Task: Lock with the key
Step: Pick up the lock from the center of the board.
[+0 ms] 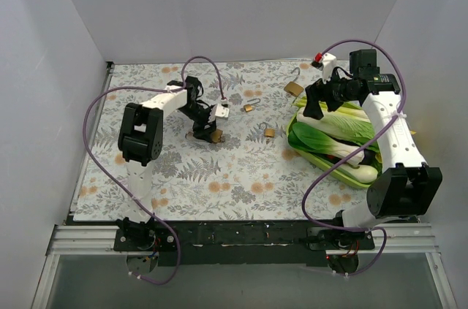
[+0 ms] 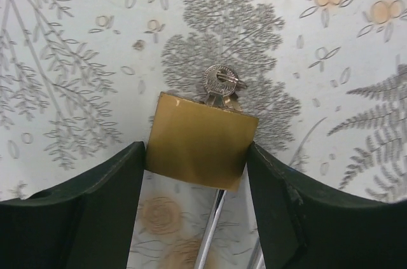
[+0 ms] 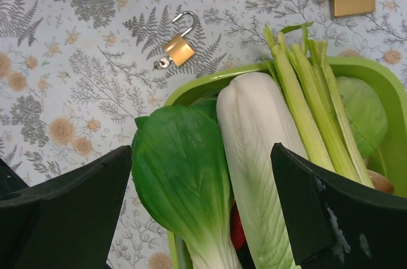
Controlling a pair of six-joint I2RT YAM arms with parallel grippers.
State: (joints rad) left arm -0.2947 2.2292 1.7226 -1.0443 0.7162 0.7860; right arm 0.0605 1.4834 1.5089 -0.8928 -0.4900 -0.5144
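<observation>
**Entry: padlock lot; step in hand is the key turn**

**Held padlock** [image 2: 198, 149]: brass body, pinched across its two side edges by the left tool [image 2: 197, 154], left of the bench's middle. The key [image 2: 222, 83] sits in the keyway, its head pointing away from the wrist and low over the patterned bench [image 1: 219, 177]. The shackle [image 2: 213, 224] runs back between the fingers. Whether it is pressed home cannot be told.

**Right tool** [image 3: 202, 154]: spread wide and pinching nothing. It hangs over the green tray [image 3: 191, 88], well apart from the key.

**Handling note (judgement):**
- The left pinch wants to be firm and square, so the body does not twist with the key.
- The right tool should cross over, close on the flat head of the key, and rotate about the key's own axis without pulling outward.
- The head lies close to the cloth, so lifting or tilting the body first would give the fingers room.
- If the shackle is up, it needs seating before the turn.

**Count:**
- Padlocks: four. One is held and three lie loose: large padlock [image 1: 294, 89] at the tray's far end, far small padlock [image 1: 250, 107], near small padlock [image 1: 268, 132].
- Keys: three seen, in the held, large and near small locks. The fourth lock is too small to tell.
- Tray: one.
- Vegetables showing: bok choy [image 3: 181, 186], one; pale cabbage [image 3: 254, 154], one; green stalks [image 3: 311, 97], one bunch; round green head [image 3: 362, 113], one. Further pieces beneath are hidden.
</observation>
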